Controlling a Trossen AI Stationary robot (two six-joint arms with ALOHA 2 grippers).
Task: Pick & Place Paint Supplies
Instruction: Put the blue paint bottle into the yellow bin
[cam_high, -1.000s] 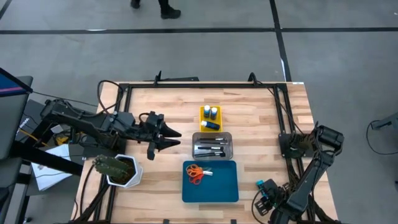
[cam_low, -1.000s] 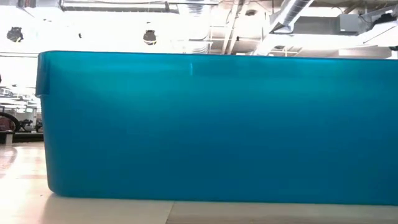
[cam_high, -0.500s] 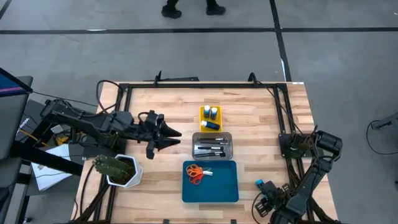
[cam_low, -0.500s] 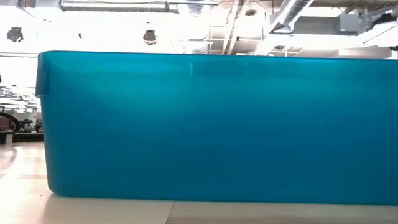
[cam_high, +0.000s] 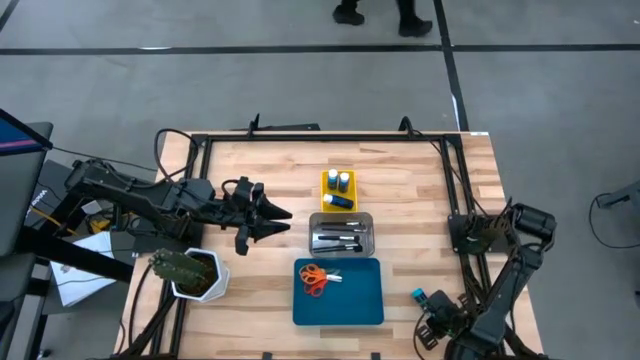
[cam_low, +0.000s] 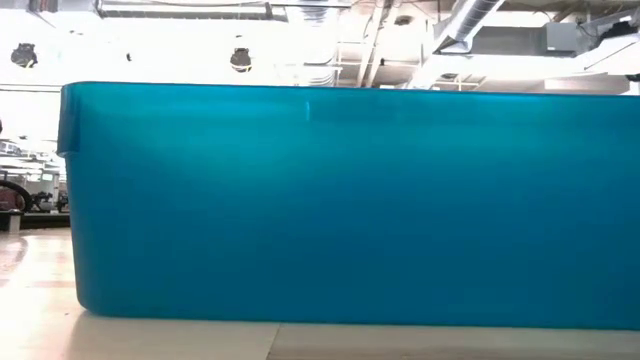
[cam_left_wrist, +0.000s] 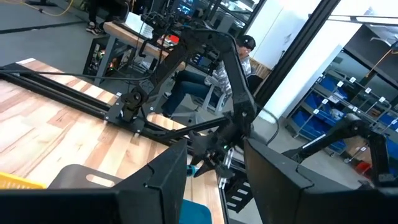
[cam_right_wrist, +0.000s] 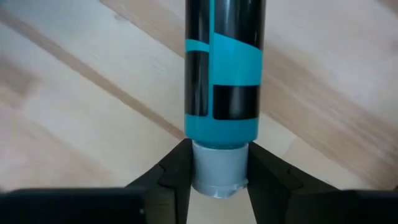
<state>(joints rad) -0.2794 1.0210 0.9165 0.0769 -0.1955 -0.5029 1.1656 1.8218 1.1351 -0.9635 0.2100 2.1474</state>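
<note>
Landmark: grey tray (cam_high: 341, 234), near the middle of the wooden table (cam_high: 420, 200).

1. Paintbrushes (cam_high: 338, 238): several thin dark-handled brushes lying side by side inside the grey tray.
2. Blue bottles (cam_high: 338, 181): small, white-capped, in the yellow tray (cam_high: 325, 190), which sits just beyond the grey tray on its far side. Two stand upright; a third lies on its side nearest the grey tray.
3. Scissors (cam_high: 316, 278): orange-handled, lying in the blue tray (cam_high: 355, 295), which sits just beside the grey tray on its near side. The scissors lie toward that tray's left end. In the low view the blue tray's wall fills nearly the whole picture.
4. Left gripper (cam_high: 283, 222): stretched out to the left of the grey tray, a little apart from it, tips pointing toward it. The left wrist view shows its two dark fingers (cam_left_wrist: 158, 186) parted with a gap between them and nothing held.
5. Right gripper (cam_right_wrist: 216, 171): well to the right of the grey tray, down at the table's near right corner, arm folded. The right wrist view shows its fingers on either side of the grey end of a black-and-teal cylinder (cam_right_wrist: 224, 68); they grip it.
6. Cactus in a white pot (cam_high: 190, 270): left of the grey tray, near the table's left edge, nearer the front than the left gripper.
</note>
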